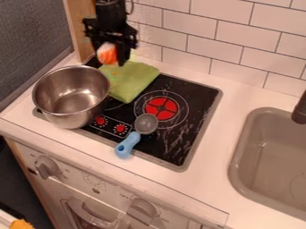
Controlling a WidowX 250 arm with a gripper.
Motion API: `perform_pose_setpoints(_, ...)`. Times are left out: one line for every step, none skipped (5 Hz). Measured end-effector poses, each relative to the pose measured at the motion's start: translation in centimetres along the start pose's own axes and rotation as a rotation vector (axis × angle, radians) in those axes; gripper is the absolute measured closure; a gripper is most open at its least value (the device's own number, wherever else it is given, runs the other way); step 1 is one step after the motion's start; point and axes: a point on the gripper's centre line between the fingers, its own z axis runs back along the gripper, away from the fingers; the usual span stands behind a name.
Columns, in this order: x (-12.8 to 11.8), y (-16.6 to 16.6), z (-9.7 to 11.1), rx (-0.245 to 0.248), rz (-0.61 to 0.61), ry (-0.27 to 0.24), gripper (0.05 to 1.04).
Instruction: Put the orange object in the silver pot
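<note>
Camera view, black fingers (124, 53) clamped around rounded orange-and-white object (108, 54), shiny round metal pot (71, 97), soft green cloth (129, 81)

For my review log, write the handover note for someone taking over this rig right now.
Gripper: closed on the orange object, up above the green cloth.
Silver pot: upright at the stovetop's left side.
Done: object grasped and off the surface.
Left: bring it over the pot, lower, release; probably a short move.
</note>
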Motion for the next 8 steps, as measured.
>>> perform_pose_setpoints(-0.7,0.0,0.5,-0.006,0.007,-0.007,0.438)
perform_pose_setpoints(-1.1,0.2,0.8,0.004,0.008,-0.010,0.438)
perform_pose_setpoints(-3.3,-0.7,2.3,0.000,-0.016,-0.025,0.438)
perform_pose_setpoints(-6.6,-0.3,1.8,-0.019,-0.005,0.008,0.438)
perform_pose_setpoints(-8.3,0.2,0.6,-0.012,0.008,0.044,0.438)
perform_pose_setpoints(-9.0,0.8,-1.3,0.010,0.023,0.094,0.438)
perform_pose_setpoints(-9.6,1.1,-3.2,0.042,0.028,0.148,0.438)
perform_pose_setpoints(-10.3,0.7,-4.1,0.076,0.009,0.180,0.438)
